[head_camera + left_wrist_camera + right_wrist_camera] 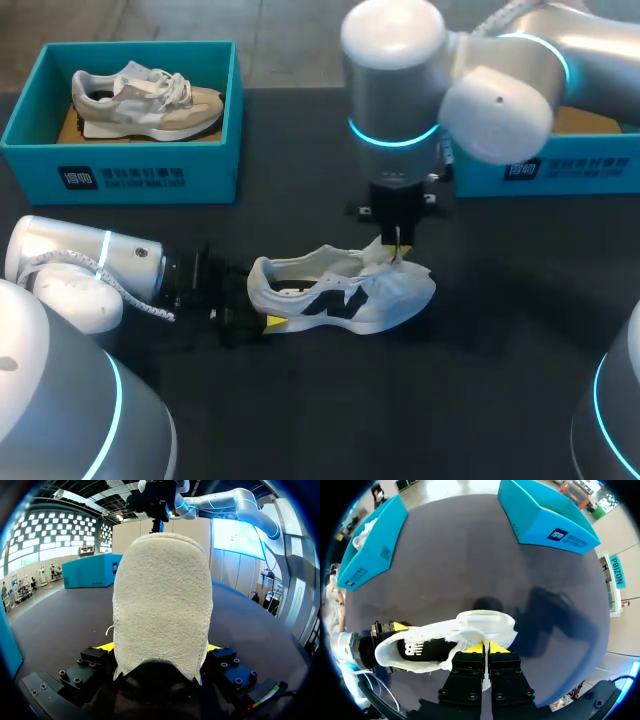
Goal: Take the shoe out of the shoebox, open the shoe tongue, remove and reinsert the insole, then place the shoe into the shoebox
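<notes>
A white shoe with black side marks (345, 295) lies on its sole on the dark table, toe to the right. My left gripper (262, 304) comes in low from the left with its fingers on both sides of the heel. In the left wrist view the heel (160, 605) fills the gap, and a yellow tip (104, 647) shows at each side. My right gripper (397, 243) hangs straight down over the shoe's front and is shut on the raised tongue (383, 252). In the right wrist view its yellow tips (485, 647) meet on the white tongue above the shoe (435, 640).
A teal shoebox (120, 170) at the back left holds a beige and white shoe (145, 100). A second teal box (560, 172) stands at the back right, mostly hidden behind my right arm. Bare dark table lies in front of the shoe.
</notes>
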Controlling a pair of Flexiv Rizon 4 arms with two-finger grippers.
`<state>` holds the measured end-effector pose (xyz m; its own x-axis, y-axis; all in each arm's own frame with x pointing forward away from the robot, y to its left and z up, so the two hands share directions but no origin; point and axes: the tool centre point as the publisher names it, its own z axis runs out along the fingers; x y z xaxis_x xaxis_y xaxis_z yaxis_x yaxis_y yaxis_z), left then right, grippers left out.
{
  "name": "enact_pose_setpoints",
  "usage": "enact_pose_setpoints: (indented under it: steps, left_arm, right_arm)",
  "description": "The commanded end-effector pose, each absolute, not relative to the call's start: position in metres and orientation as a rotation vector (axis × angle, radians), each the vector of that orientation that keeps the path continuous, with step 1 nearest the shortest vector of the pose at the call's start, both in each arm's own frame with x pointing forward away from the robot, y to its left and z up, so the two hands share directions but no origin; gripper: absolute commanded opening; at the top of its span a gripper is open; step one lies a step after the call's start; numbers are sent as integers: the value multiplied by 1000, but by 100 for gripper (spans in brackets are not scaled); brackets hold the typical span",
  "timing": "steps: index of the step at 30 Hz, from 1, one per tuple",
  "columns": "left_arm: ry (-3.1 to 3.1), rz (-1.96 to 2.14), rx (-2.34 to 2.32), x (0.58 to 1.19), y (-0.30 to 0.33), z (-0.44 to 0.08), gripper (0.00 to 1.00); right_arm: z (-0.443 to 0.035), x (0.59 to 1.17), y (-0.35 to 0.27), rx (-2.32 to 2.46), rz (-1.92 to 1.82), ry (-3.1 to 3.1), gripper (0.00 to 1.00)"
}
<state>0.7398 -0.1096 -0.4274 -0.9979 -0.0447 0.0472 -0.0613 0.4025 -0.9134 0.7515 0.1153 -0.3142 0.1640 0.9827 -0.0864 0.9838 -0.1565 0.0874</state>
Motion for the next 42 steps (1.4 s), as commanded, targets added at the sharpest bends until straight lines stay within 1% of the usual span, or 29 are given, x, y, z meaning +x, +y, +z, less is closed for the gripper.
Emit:
enact_pose_setpoints:
  steps: [1,10,23,25,26,27,30,33,36,40,42]
  left_arm:
    - [-2619,1702,99,741,-110,-432,0]
    - [-2619,1702,99,741,-110,-432,0]
    - [-2619,1702,99,741,-110,-432,0]
    - [-2619,1702,99,741,-110,-432,0]
    - [-2619,1702,99,741,-110,-432,0]
    - [-2619,1702,99,741,-110,-432,0]
    - [-2619,1702,99,741,-110,-432,0]
    - [-2619,1702,99,741,-110,-432,0]
    - [-2619,1702,99,741,-110,-432,0]
    - [-2619,1702,99,741,-110,-432,0]
    - [-2619,1702,99,741,-110,-432,0]
  right_arm:
    - [-321,753,99,2358,126,2024,0]
    - [-345,754,76,2390,116,2008,0]
    - [-374,754,61,2398,54,1989,0]
    - [-375,753,61,2400,46,1980,15]
    - [-375,753,61,2400,46,1978,21]
    - [-375,753,62,2398,52,1976,23]
    - [-376,753,63,2397,47,1973,38]
    - [-376,753,62,2401,41,1958,37]
    - [-366,752,63,2396,46,1941,42]
    - [-347,753,67,2360,65,1930,45]
    - [-337,754,70,2335,78,1932,47]
